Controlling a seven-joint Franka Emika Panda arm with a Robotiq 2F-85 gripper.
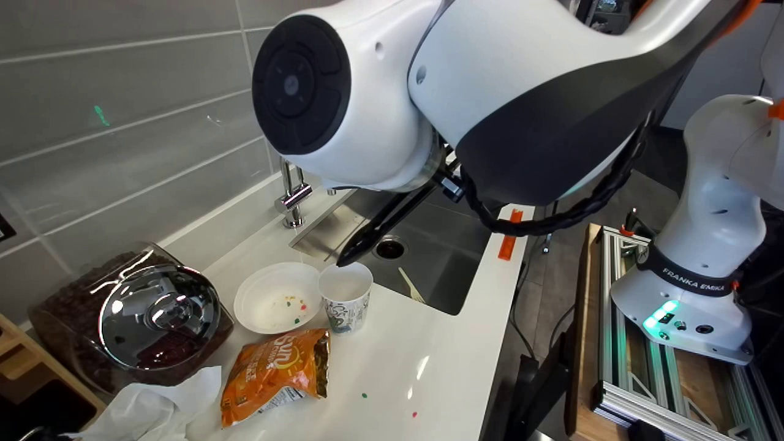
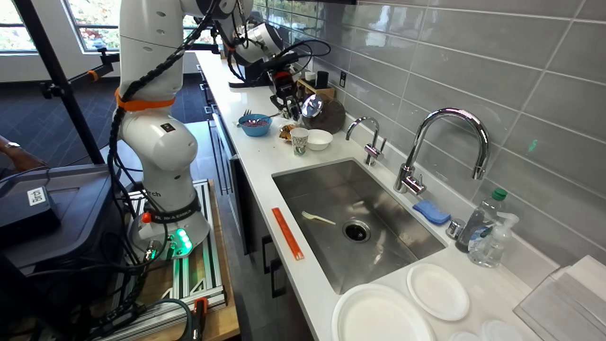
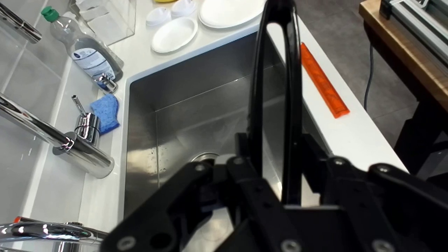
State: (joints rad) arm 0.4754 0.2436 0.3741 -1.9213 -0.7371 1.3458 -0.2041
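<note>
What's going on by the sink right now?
The robot's gripper is shut on what look like black tongs. In an exterior view, the tip appears at the rim of a paper cup, but I can't tell whether they touch. The cup stands on the counter, close to a white bowl with coloured bits inside and an orange snack bag. A pale fork lies in the sink.

In both exterior views we look down at the sink [image 2: 341, 255] from opposite ends (closer in the wrist view).
</note>
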